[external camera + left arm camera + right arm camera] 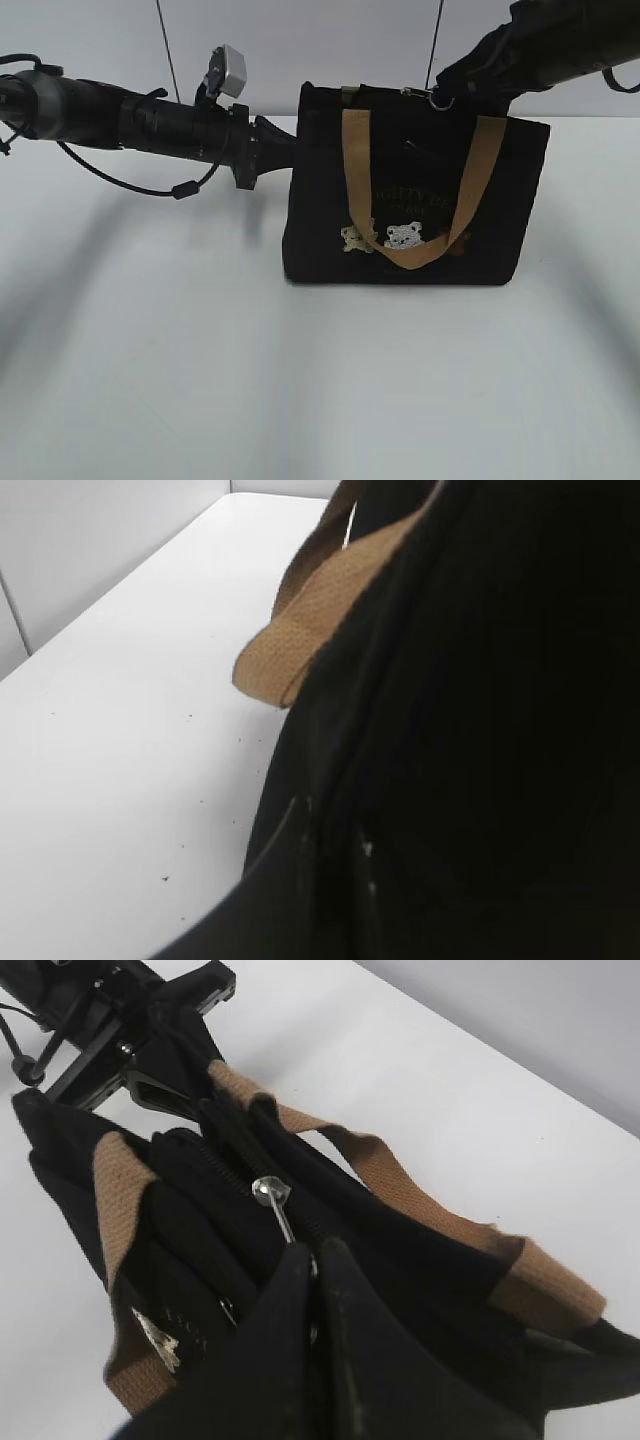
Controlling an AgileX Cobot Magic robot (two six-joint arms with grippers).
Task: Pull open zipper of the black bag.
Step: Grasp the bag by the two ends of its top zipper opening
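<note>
The black bag (420, 165) stands upright on the white table, with tan handles (356, 170) and small bear patches (404, 236) on its front. Its silver zipper (441, 100) sits on the top edge toward the right. In the right wrist view my right gripper (314, 1252) is shut on the zipper (272, 1191), the ring and thin pull running into the fingertips. My left gripper (283, 148) is clamped on the bag's upper left end. The left wrist view is filled by the black bag (480, 730) and a tan strap (300, 640); the jaws there are lost in the dark.
The white table (300, 380) stretches in front of and beside the bag. A pale wall stands close behind, with two thin cables (168, 50) hanging down. The left arm (150, 120) reaches in level from the left, and the right arm (560, 45) descends from the upper right.
</note>
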